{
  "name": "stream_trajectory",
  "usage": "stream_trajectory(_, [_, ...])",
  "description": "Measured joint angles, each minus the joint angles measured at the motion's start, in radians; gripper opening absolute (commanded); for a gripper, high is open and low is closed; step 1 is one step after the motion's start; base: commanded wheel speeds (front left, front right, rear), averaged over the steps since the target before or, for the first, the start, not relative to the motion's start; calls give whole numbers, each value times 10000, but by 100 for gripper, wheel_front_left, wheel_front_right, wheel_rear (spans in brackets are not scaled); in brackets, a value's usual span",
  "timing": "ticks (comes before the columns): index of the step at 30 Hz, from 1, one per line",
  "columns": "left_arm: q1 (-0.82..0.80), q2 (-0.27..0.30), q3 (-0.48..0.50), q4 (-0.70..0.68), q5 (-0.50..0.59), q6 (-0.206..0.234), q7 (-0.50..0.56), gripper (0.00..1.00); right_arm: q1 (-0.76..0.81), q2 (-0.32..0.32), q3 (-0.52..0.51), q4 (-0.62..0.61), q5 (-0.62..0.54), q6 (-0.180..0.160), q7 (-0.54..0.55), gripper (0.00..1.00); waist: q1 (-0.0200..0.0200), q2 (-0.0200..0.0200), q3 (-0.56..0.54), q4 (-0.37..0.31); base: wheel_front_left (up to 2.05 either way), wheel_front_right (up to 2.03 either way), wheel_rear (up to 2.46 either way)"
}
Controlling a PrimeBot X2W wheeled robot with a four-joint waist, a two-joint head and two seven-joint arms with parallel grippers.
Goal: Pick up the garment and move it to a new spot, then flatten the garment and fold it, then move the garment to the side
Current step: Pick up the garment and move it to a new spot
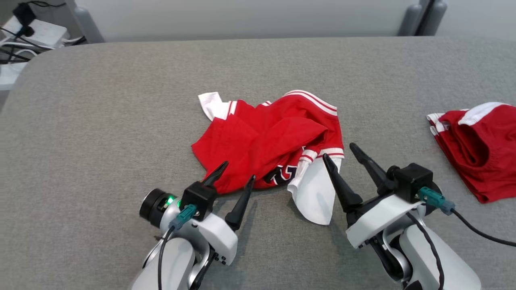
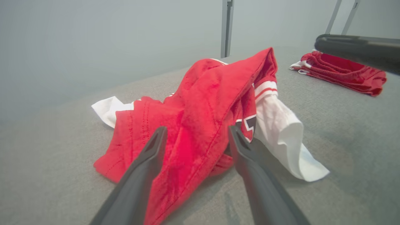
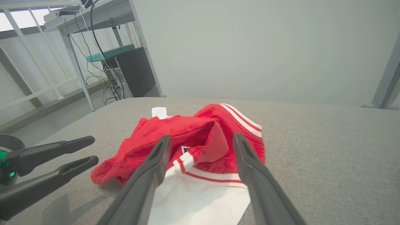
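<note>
The garment [image 1: 266,141] is a red jersey with white sleeves and striped trim, lying crumpled in the middle of the grey padded table [image 1: 100,121]. My left gripper [image 1: 238,171] stands open at the jersey's near left hem, holding nothing. In the left wrist view the garment [image 2: 203,109] rises in a heap just beyond the spread fingers of the left gripper [image 2: 197,131]. My right gripper [image 1: 338,151] is open too, beside the white sleeve at the near right. Through the right wrist camera the garment [image 3: 200,137] lies between and past the right gripper [image 3: 201,137].
A second red garment [image 1: 479,149] with white trim lies bunched at the table's right edge, seen also as the second red garment [image 2: 340,72]. Cables and a white box [image 1: 36,32] sit off the far left corner. A desk with equipment [image 3: 125,62] stands beyond the table.
</note>
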Motion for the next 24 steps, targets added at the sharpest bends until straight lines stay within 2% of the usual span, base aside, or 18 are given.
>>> stream_trajectory(8, [831, -17, 853, -224, -169, 88, 0, 100, -115, -224, 88, 305, 207, 0, 0, 100, 1, 0, -245, 359, 0, 0, 0])
stream_trajectory(14, [912, -42, 1022, -270, -150, 77, 0, 100, -721, -504, 238, 1227, 205, 0, 0, 100, 1, 0, -247, 540, 0, 0, 0])
stream_trajectory(24, [912, -69, 938, -267, -203, 29, 0, 100, -1635, -355, 924, 2633, 506, 0, 0, 100, 0, 0, -121, 943, 0, 0, 0])
